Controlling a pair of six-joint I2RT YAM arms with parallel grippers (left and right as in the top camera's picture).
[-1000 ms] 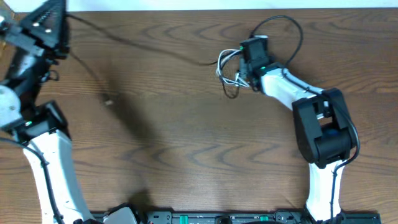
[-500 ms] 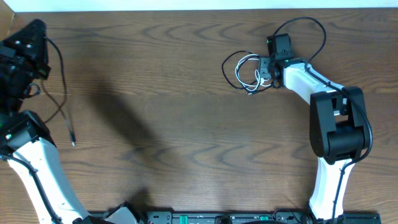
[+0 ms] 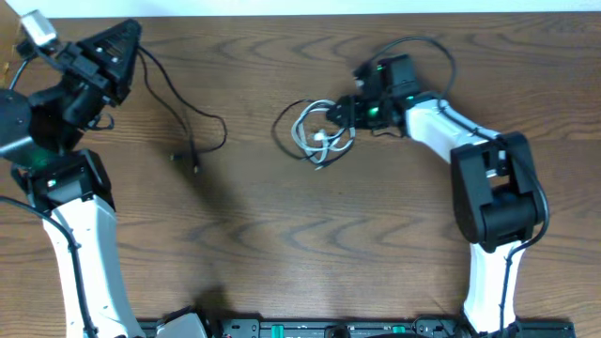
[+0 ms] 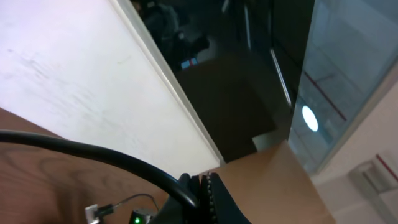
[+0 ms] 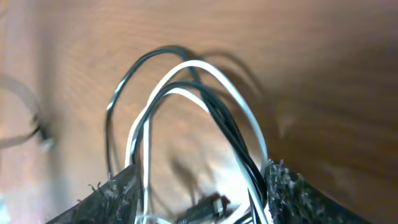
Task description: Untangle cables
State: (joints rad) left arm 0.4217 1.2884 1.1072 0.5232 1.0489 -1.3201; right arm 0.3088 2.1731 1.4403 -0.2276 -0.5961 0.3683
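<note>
My left gripper (image 3: 125, 42) is raised at the table's back left, shut on a thin black cable (image 3: 223, 130). That cable hangs down in loops, and its plug (image 3: 191, 161) dangles above the wood. In the left wrist view the jaws (image 4: 202, 183) are closed with the black cable (image 4: 93, 152) running into them. My right gripper (image 3: 344, 114) is at a bundle of white cable (image 3: 315, 133) and black strands at centre back. In the right wrist view its fingers (image 5: 202, 169) are spread wide, with the white cable (image 5: 193, 62) and black loops (image 5: 118, 93) arching between them.
The brown wooden table (image 3: 282, 244) reaches to a white back edge. A thicker black robot wire (image 3: 427, 42) arcs over the right arm. The arm bases stand at front left and front right.
My right gripper has moved left, taking the white-and-black bundle with it. My left arm has swung right, and the black cable now hangs further right with its plug dangling above the table.
</note>
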